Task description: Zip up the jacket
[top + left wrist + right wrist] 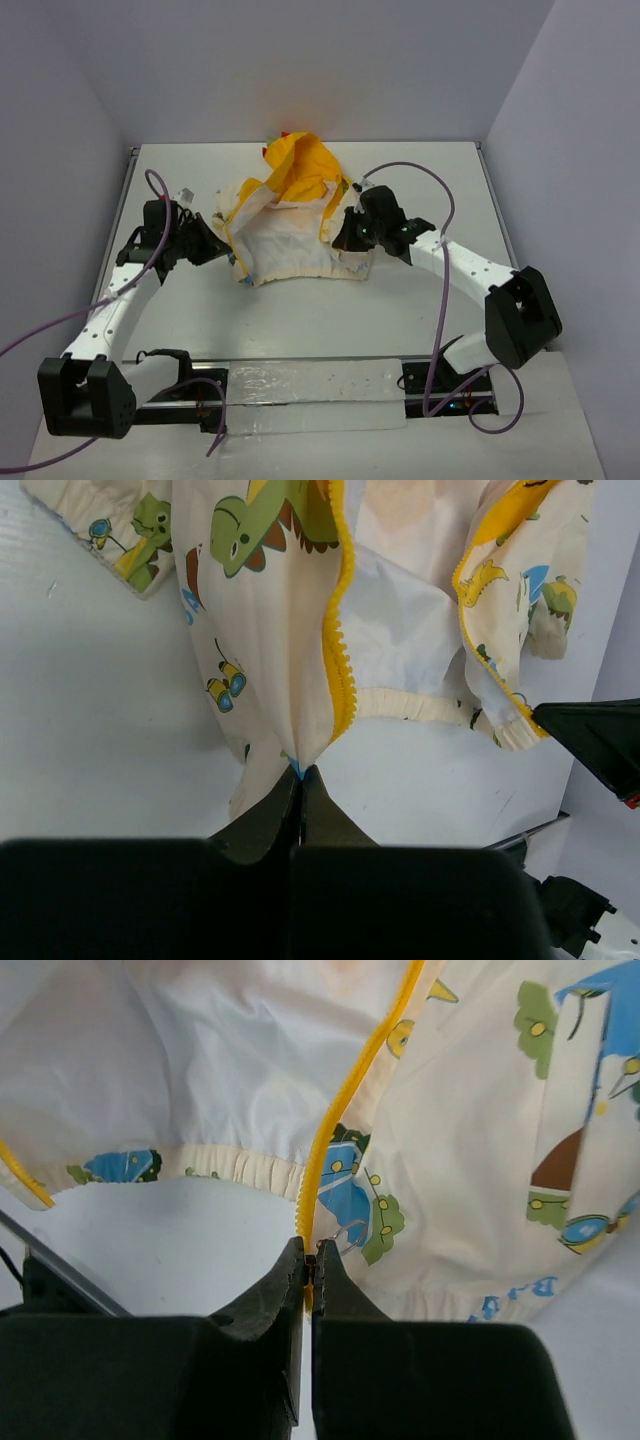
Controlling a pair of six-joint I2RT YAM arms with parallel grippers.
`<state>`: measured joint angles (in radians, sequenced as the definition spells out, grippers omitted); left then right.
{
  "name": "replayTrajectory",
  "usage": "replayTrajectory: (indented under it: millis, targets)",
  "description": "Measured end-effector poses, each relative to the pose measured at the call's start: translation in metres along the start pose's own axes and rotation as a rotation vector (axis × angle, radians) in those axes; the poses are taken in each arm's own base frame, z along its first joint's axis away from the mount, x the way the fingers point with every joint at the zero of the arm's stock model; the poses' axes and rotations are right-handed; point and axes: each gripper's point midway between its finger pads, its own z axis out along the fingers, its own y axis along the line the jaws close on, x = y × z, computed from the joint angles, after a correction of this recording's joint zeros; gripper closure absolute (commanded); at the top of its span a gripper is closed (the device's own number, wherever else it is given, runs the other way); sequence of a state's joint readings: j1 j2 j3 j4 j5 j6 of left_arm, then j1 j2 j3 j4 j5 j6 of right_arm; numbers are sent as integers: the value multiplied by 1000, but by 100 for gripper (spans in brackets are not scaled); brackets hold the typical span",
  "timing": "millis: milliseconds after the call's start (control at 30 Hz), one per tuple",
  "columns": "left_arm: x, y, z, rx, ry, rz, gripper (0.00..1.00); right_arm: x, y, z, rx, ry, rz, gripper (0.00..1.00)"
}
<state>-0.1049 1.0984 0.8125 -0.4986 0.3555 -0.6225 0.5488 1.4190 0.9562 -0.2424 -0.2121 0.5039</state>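
Note:
The jacket, cream with dinosaur prints and a yellow-orange hood, lies open on the white table, lining up. My left gripper is shut on its lower left hem corner beside the yellow zipper edge; the pinch shows in the left wrist view. My right gripper is shut on the lower right hem at the bottom of the other yellow zipper edge, seen in the right wrist view. A small wire ring lies beside the jaws.
Grey walls enclose the table on the left, back and right. A clear plastic strip lies at the near edge between the arm bases. The right arm's purple cable loops over the table's right side.

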Motion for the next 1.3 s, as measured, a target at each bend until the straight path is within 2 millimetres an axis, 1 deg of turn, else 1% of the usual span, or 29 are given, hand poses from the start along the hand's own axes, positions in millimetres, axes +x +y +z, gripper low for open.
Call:
replayTrajectory:
  millis: [33, 100, 133, 167, 200, 233, 267, 333, 367, 400, 433, 567, 633, 667, 767, 800, 867, 900, 967, 1000, 1067, 1133, 1167, 1233, 1300]
  targets:
    - [2, 1, -1, -2, -1, 3, 100, 6, 1, 3, -4, 23, -6, 98]
    - [6, 2, 0, -6, 7, 7, 100, 20, 6, 10, -13, 74, -28, 91]
    - [10, 2, 1, -9, 17, 11, 98, 28, 10, 13, -18, 101, -44, 88]
    - [13, 1, 4, -8, 30, 16, 93, 37, 14, 16, -22, 133, -62, 85]
    - [16, -1, 7, -2, 47, 22, 85, 45, 20, 18, -26, 165, -83, 80]
    - [21, -3, 11, 8, 72, 26, 73, 51, 26, 20, -31, 190, -106, 71]
    - [26, -5, 15, 17, 97, 28, 56, 55, 32, 21, -34, 205, -124, 57]
    - [39, -8, 24, 24, 152, 39, 38, 58, 39, 19, -38, 216, -146, 43]
    - [45, -10, 28, 27, 180, 47, 27, 59, 42, 17, -37, 219, -155, 39]
    - [53, -12, 32, 25, 209, 60, 19, 58, 43, 16, -29, 217, -161, 39]
    - [60, -15, 36, 22, 236, 76, 16, 55, 40, 14, -10, 209, -162, 39]
    - [81, -49, 52, 43, 320, 189, 13, 40, 27, -2, 74, 154, -167, 39]
    - [83, -62, 58, 29, 322, 240, 14, 31, 21, -12, 111, 119, -165, 40]
    - [82, -65, 59, 7, 321, 270, 17, 26, 19, -17, 124, 98, -163, 40]
    - [68, -81, 56, -36, 278, 341, 28, 11, 15, -32, 148, 34, -151, 41]
    - [60, -86, 53, -47, 249, 362, 30, 6, 13, -36, 153, 14, -146, 42]
    - [41, -93, 43, -69, 170, 382, 38, 1, 11, -41, 161, -10, -133, 43]
    - [31, -95, 37, -80, 130, 388, 39, -1, 10, -42, 164, -20, -127, 43]
    - [18, -93, 25, -104, 59, 391, 39, -1, 9, -41, 165, -30, -115, 43]
    - [14, -89, 19, -116, 32, 389, 37, 2, 8, -40, 167, -27, -106, 43]
    - [17, -76, 12, -143, 8, 374, 28, 8, 4, -37, 175, -15, -89, 43]
    - [31, -59, 14, -176, 35, 352, 20, 12, 2, -36, 180, -6, -76, 43]
    - [40, -49, 18, -193, 61, 339, 19, 12, 2, -35, 180, -5, -74, 43]
    - [60, -33, 26, -225, 121, 319, 20, 11, 3, -32, 175, -6, -70, 42]
    - [76, -25, 30, -250, 154, 314, 25, 12, 2, -31, 176, -1, -68, 41]
